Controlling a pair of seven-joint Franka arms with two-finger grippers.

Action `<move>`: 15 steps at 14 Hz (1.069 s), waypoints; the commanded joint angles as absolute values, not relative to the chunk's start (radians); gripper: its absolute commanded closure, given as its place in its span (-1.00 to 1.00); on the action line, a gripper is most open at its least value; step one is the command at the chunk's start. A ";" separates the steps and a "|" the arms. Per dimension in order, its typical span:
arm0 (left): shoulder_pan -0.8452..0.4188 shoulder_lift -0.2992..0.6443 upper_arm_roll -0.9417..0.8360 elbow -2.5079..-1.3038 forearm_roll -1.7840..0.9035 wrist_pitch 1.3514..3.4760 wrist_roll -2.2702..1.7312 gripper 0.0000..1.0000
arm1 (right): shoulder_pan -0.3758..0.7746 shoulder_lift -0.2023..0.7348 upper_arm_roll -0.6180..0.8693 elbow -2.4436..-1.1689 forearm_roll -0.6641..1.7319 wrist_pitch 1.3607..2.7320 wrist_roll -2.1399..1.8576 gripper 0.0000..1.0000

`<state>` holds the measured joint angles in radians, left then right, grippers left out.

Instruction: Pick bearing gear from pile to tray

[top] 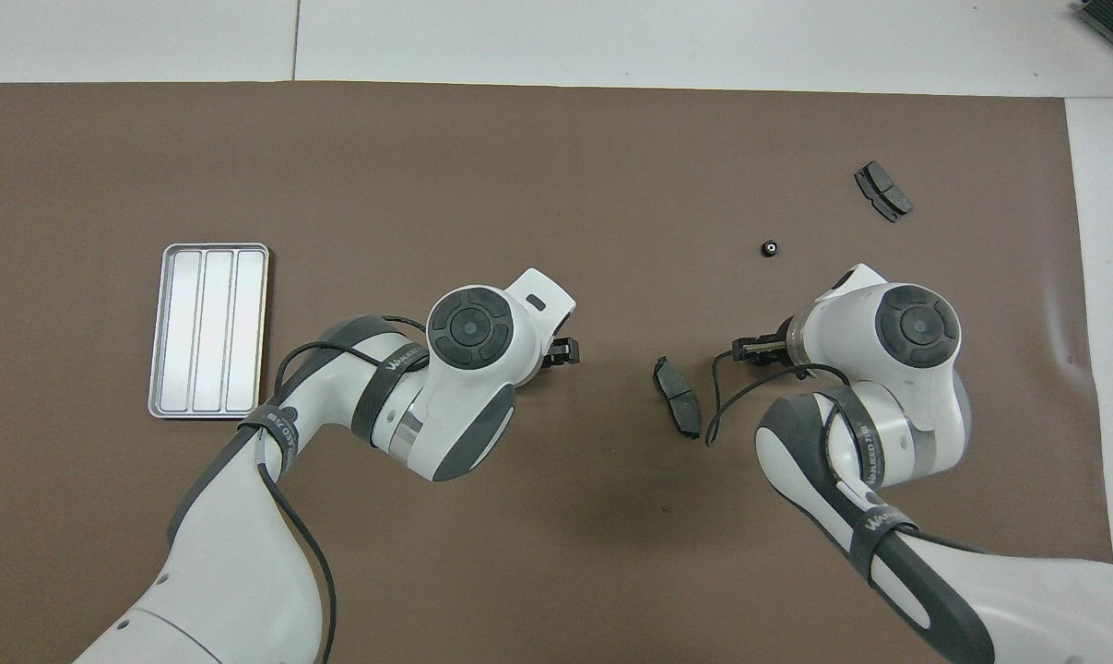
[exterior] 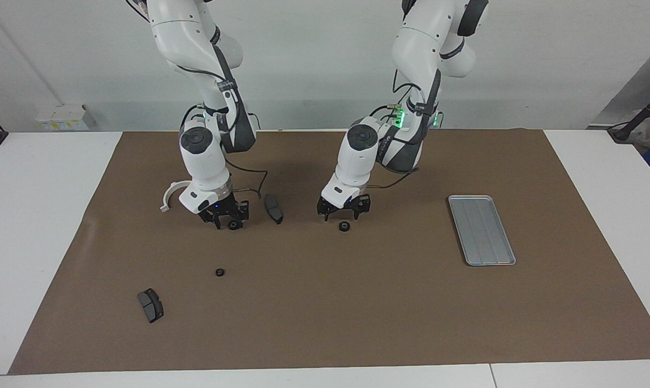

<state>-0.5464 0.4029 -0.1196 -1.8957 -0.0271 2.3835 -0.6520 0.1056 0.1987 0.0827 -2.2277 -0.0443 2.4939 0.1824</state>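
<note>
One bearing gear (exterior: 233, 224), small, black and round, lies on the brown mat with my right gripper (exterior: 229, 221) down around it; a grip cannot be made out. A second gear (exterior: 344, 226) lies on the mat just below my left gripper (exterior: 343, 211), which hangs low and open with nothing in it. A third gear (exterior: 219, 272) (top: 771, 247) lies loose, farther from the robots. The silver ridged tray (exterior: 482, 230) (top: 209, 329) sits at the left arm's end with nothing in it. In the overhead view both arms' wrists cover the first two gears.
A dark brake pad (exterior: 273, 208) (top: 677, 409) lies between the two grippers, beside the right arm's cable. Another brake pad (exterior: 150, 305) (top: 882, 191) lies farther out at the right arm's end. A white curved bracket (exterior: 169, 194) sits next to the right arm's wrist.
</note>
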 commanded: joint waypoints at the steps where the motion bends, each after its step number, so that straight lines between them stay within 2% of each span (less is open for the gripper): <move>1: -0.563 0.402 -0.104 -1.911 -0.029 2.399 -0.657 -0.95 | 0.095 0.195 0.095 -2.250 -0.021 2.523 0.152 -0.34; 2: -0.568 0.403 -0.104 -1.911 -0.031 2.401 -0.657 -0.90 | 0.095 0.196 0.095 -2.252 -0.021 2.522 0.152 -0.33; 6: -0.566 0.408 -0.103 -1.907 -0.029 2.407 -0.655 -0.73 | 0.098 0.198 0.095 -2.252 -0.021 2.523 0.155 0.01; 8: -0.565 0.408 -0.103 -1.905 -0.029 2.413 -0.647 -0.67 | 0.100 0.198 0.097 -2.250 -0.021 2.523 0.160 0.33; 11: -0.560 0.410 -0.103 -1.904 -0.029 2.418 -0.634 -0.59 | 0.103 0.198 0.097 -2.237 -0.021 2.520 0.189 0.92; 12: -0.558 0.411 -0.103 -1.904 -0.029 2.419 -0.629 -0.59 | 0.104 0.195 0.097 -2.223 -0.021 2.516 0.193 1.00; 15: -0.558 0.416 -0.101 -1.904 -0.029 2.425 -0.629 -0.48 | 0.106 0.187 0.098 -2.192 -0.021 2.505 0.222 1.00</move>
<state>-0.5475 0.4093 -0.1159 -1.8978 -0.0269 2.3989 -0.6442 0.1113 0.1985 0.0876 -2.2082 -0.0416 2.4973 0.1958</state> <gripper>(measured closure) 0.229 0.652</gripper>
